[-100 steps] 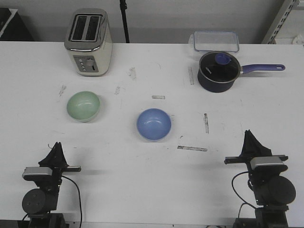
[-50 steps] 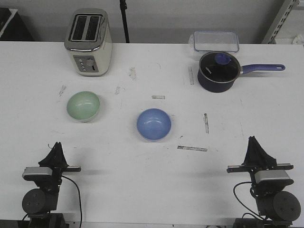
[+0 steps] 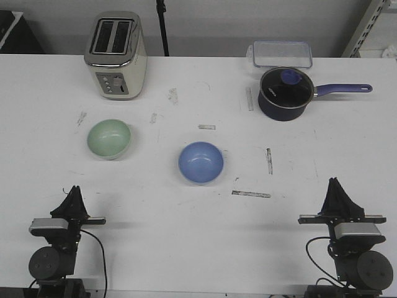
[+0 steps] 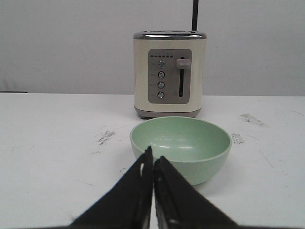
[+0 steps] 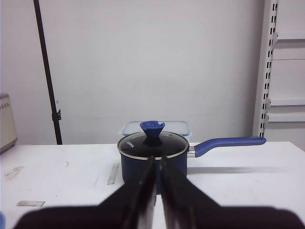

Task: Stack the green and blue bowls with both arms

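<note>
Front view: both arms low at the table's near edge, bowls apart on open white table.
Green bowl (image 3: 109,138) sits left, near the toaster (image 3: 116,54); blue bowl (image 3: 201,162) lies mid-table, bare surface all round it. Left gripper (image 4: 153,160) and right gripper (image 5: 157,162) both have fingers pressed together, holding nothing. Saucepan (image 3: 285,93) stands far right, beside a clear container (image 3: 280,53).

Green bowl (image 3: 109,138) and blue bowl (image 3: 201,162) apart on white counter (image 3: 186,230). Toaster (image 3: 116,54) behind green one, lidded saucepan (image 3: 284,93) and clear container (image 3: 280,54) far right. Left gripper (image 3: 73,195) and right gripper (image 3: 335,188) low at near edge, fingers pinched together.
</note>
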`<state>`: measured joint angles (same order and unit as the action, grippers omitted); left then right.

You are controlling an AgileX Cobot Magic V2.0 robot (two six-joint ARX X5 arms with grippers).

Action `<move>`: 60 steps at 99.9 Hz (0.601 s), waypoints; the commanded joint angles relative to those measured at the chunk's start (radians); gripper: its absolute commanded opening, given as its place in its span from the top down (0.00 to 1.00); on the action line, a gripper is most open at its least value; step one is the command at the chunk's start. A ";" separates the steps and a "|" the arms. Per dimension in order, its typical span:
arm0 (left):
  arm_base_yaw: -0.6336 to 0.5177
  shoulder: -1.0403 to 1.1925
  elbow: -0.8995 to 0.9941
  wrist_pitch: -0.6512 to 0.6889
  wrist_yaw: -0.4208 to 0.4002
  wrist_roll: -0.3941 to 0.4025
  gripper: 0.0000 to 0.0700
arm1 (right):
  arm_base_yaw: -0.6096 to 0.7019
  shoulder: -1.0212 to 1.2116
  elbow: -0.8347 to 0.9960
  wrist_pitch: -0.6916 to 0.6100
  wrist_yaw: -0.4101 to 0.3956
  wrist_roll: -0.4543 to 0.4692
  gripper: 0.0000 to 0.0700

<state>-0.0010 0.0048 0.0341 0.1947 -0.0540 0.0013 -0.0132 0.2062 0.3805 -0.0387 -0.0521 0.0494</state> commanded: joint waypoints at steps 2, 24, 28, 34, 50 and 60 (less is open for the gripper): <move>0.000 -0.002 -0.023 0.016 -0.002 -0.006 1.00 | 0.001 -0.003 0.000 0.013 0.000 0.006 0.99; 0.001 0.000 -0.023 0.012 -0.011 -0.001 1.00 | 0.001 -0.003 0.000 0.013 0.000 0.006 0.99; 0.001 0.000 -0.023 0.024 -0.010 -0.014 1.00 | 0.001 -0.003 0.000 0.013 0.000 0.006 0.99; 0.001 0.000 -0.022 0.044 -0.009 -0.039 1.00 | 0.001 -0.003 0.000 0.014 0.000 0.006 0.99; 0.001 0.000 0.003 0.074 0.002 -0.030 1.00 | 0.001 -0.003 0.000 0.013 0.000 0.006 0.99; 0.001 0.002 0.044 0.060 0.002 -0.014 1.00 | 0.001 -0.003 0.000 0.014 0.000 0.006 0.99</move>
<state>-0.0010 0.0055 0.0422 0.2394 -0.0536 -0.0204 -0.0132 0.2062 0.3805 -0.0387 -0.0521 0.0494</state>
